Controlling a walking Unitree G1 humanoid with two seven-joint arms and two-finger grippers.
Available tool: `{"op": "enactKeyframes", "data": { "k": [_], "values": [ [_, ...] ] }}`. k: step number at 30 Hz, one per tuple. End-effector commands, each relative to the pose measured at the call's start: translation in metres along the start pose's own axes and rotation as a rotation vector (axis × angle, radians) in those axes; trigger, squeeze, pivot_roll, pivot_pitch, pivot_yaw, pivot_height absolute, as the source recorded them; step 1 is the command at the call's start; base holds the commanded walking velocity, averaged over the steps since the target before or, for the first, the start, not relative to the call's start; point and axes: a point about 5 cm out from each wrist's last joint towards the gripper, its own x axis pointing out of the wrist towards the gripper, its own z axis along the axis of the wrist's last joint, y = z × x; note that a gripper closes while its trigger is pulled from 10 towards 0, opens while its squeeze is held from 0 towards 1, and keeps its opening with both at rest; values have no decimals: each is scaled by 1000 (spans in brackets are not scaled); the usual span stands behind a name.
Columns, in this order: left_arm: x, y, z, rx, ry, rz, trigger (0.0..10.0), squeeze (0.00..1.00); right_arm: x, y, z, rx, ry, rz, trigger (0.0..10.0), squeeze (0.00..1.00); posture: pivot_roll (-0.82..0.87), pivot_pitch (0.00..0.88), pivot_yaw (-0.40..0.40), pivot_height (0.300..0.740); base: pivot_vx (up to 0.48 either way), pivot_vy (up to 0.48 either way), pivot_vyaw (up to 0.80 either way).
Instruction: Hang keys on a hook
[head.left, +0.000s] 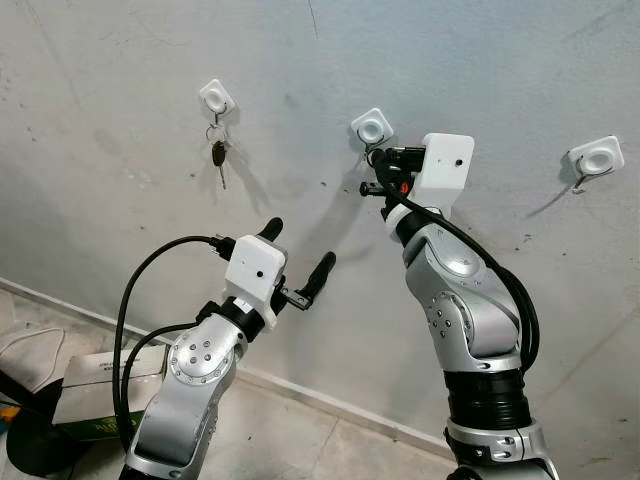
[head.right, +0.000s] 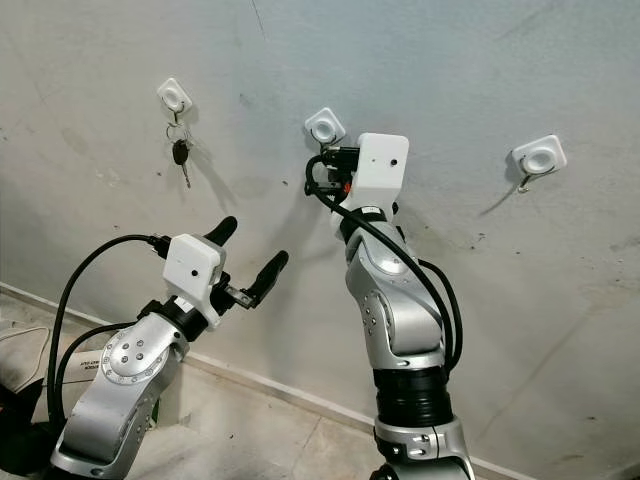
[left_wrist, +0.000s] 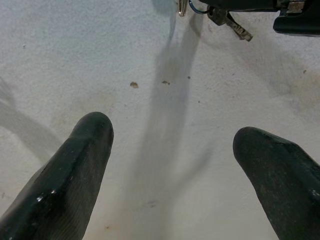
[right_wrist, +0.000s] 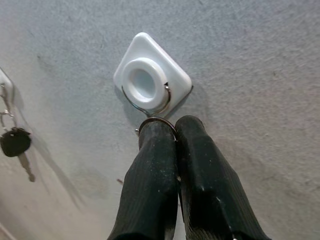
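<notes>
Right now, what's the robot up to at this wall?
The right gripper, shut on a key ring, holds it just under the wire hook of the middle hook; the ring does not look hung yet. The left gripper is open and apart from the wall, holding nothing. Another key already hangs on the left hook. The right hook is bare.

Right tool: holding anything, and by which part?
Yes. The right tool is shut on the key ring, pinching its metal loop just below the middle hook; the keys dangle beneath. The left tool holds nothing.
</notes>
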Motion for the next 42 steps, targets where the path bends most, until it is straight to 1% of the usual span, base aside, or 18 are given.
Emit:
{"op": "enactKeyframes", "data": {
  "k": [1, 7, 13, 35, 42],
  "values": [
    [1, 0, 0, 14, 0, -4, 10000, 0, 1, 2, 8, 22, -30, 14, 10000, 0, 71, 0, 11, 740, 0, 0, 0],
    [1, 0, 0, 16, 1, -6, 10000, 0, 1, 7, 11, 63, -45, 44, 10000, 0, 73, 0, 13, 740, 0, 0, 0],
    [2, 0, 0, 16, 1, -7, 10000, 0, 1, 10, 12, 79, -49, 61, 10000, 0, 73, 0, 13, 740, 0, 0, 0],
    [2, 0, 0, 16, 2, -6, 10000, 0, 5, 14, 9, 63, -37, 54, 10000, 0, 78, 0, 12, 740, 0, 0, 0],
    [2, 0, 0, 15, 2, -5, 10000, 0, 6, 16, 8, 42, -36, 55, 10000, 0, 80, 0, 11, 740, 0, 0, 0]
  ]
}}
